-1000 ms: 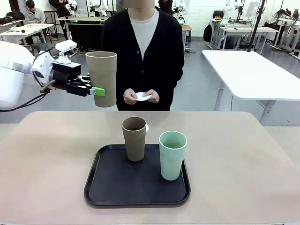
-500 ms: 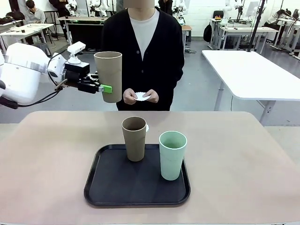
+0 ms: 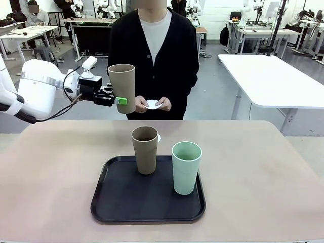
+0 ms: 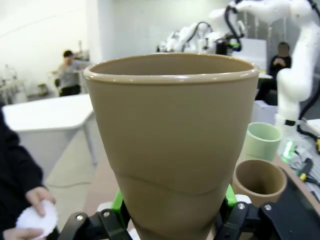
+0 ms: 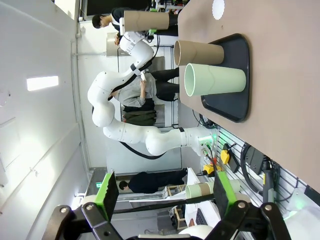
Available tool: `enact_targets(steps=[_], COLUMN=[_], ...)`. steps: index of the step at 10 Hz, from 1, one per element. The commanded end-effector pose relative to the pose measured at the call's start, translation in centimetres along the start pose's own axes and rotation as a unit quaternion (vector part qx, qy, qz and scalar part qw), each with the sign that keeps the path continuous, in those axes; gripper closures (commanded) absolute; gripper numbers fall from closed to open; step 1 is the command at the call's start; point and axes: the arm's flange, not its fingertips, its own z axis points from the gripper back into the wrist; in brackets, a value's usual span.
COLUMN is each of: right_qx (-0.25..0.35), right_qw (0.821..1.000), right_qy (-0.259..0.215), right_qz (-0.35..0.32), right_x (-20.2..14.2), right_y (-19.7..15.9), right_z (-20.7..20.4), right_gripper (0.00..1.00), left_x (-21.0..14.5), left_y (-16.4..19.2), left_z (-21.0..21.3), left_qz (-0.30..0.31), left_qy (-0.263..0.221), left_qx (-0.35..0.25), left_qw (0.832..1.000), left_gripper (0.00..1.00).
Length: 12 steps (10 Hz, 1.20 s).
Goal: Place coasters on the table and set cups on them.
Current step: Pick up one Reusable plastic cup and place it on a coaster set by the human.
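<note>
- Left end effector point(image 3: 123, 100): pinching 1 tan cup point(image 3: 122, 86) low on its wall. The cup is upright, mouth up, held in the air above the far-left part of the counter point(image 3: 253, 172), just beside the person's hands point(image 3: 153, 105).
- Right end effector point(image 5: 165, 195): fingers spread, nothing between them, well apart from the tray.
- Tray point(image 3: 101, 202): black, mid-counter. It carries the second tan cup point(image 3: 145, 150) and the mint cup point(image 3: 186, 168), both upright, near each other, not touching.
- Coasters: 1 laid coaster point(image 5: 218, 8) lies flat on the counter beyond the tray, on the person's side; in the front view its edge peeks from behind the second tan cup. A hand-held coaster point(image 3: 154, 104) sits in the person's fingers; whether it is 1 or more cannot be told.
- Status, judged: 1 cup lifted, 0 cups on coasters, 2 cups waiting on the tray.
- Hazard 1: the laid coaster sits near the second tan cup, so a descent from the tray side could knock that cup over.
- Hazard 2: the disc is barely wider than a cup base, so an off-centre landing would leave the cup half on its scalloped edge, tilted.
- Hazard 3: the low pinch leaves most of the tall cup above the fingers, so a quick swing could rock it in the grip.
- Hazard 4: the person's hands are close to the likely path, so contact is possible.
</note>
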Motion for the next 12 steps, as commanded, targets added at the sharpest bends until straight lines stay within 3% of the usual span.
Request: enact_targets(steps=[1,8,11,12], right_qx=[0.002,0.002,0.002,0.002], right_qw=[1.000,1.000,1.000,1.000], right_qy=[0.000,0.000,0.000,0.000], right_qz=[0.002,0.002,0.002,0.002], right_x=[0.0,0.0,0.0,0.0], right_y=[0.1,0.1,0.1,0.1], right_z=[0.0,0.0,0.0,0.0], right_gripper=[0.00,0.00,0.00,0.00], left_x=[-1.1,-6.1,-5.4,-6.5], left_y=[1.9,3.4,1.7,2.6], left_z=[-1.4,-5.5,-4.9,-5.4], left_qz=[-0.008,0.009,-0.014,0.026], left_qy=[-0.015,0.013,-0.016,0.011], left_qx=[0.035,0.032,0.004,0.027], left_qw=[0.999,0.999,1.000,0.999], left_gripper=[0.18,0.18,0.18,0.18])
